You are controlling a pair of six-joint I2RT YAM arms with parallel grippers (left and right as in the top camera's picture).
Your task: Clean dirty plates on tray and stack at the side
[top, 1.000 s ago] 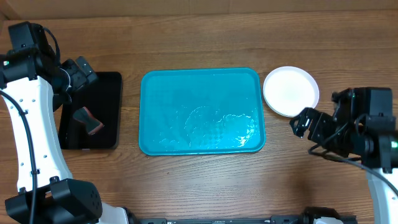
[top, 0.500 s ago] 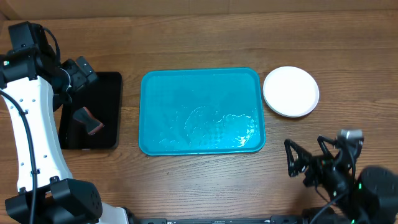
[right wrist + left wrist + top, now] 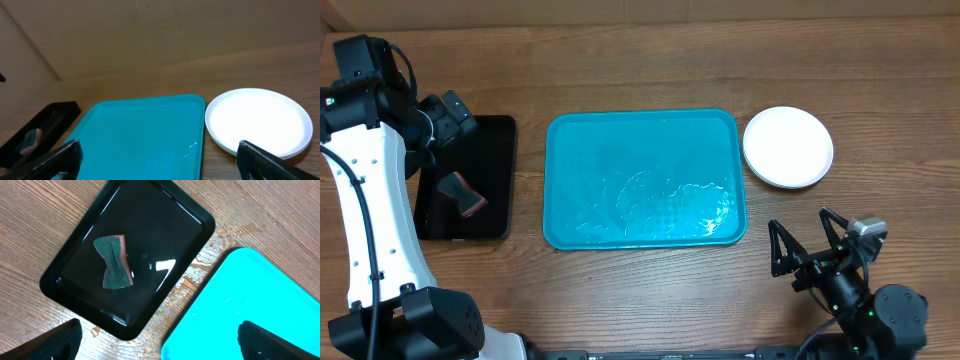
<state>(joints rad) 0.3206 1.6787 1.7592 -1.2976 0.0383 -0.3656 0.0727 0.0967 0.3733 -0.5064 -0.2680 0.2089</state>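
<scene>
The turquoise tray [image 3: 645,180] lies mid-table with nothing on it, only wet streaks. It also shows in the left wrist view [image 3: 260,310] and the right wrist view [image 3: 140,130]. A white plate [image 3: 788,147] sits on the wood just right of the tray and shows in the right wrist view [image 3: 257,120]. I see no pale blue or yellow-green plate; I cannot tell if they lie under the white one. My left gripper [image 3: 445,118] is open and empty above the black tray's corner [image 3: 160,342]. My right gripper [image 3: 807,245] is open and empty, well above the table at the front right [image 3: 160,160].
A smaller black tray [image 3: 470,175] lies left of the turquoise tray and holds a sponge [image 3: 460,193]. Both show in the left wrist view, the tray [image 3: 150,235] and the sponge [image 3: 114,261]. Wet spots mark the wood between the two trays.
My right arm has drawn back from beside the white plate toward the table's front edge and now faces the tray. The left arm, tray and plate have not moved.
</scene>
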